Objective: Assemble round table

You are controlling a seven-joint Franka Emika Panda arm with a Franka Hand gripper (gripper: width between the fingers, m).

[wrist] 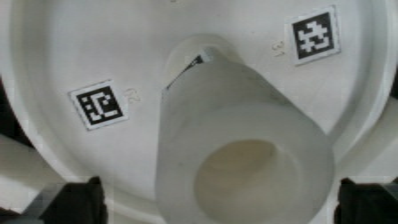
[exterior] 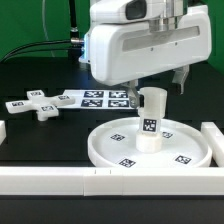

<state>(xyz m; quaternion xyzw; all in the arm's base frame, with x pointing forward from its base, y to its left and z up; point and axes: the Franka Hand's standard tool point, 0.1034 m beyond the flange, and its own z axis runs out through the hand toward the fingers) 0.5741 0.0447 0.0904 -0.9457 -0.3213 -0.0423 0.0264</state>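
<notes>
The large rimmed round disc [exterior: 100,150] lies flat on the black table, tags facing up. The short cylinder leg [exterior: 151,125] stands upright at the disc's middle. My gripper [exterior: 160,92] hangs just above the leg's top, open, with one finger on each side of it and a gap at each. In the wrist view the leg [wrist: 231,130] rises from the disc [wrist: 71,60] toward the camera, and the dark fingertips [wrist: 71,203] stand clear of it. The cross-shaped four-arm piece [exterior: 38,105] lies on the table at the exterior view's left.
The marker board [exterior: 100,98] lies behind the disc. White border blocks run along the front [exterior: 100,180], at the exterior view's right [exterior: 213,140] and at its left edge [exterior: 3,130]. Cables hang behind the arm.
</notes>
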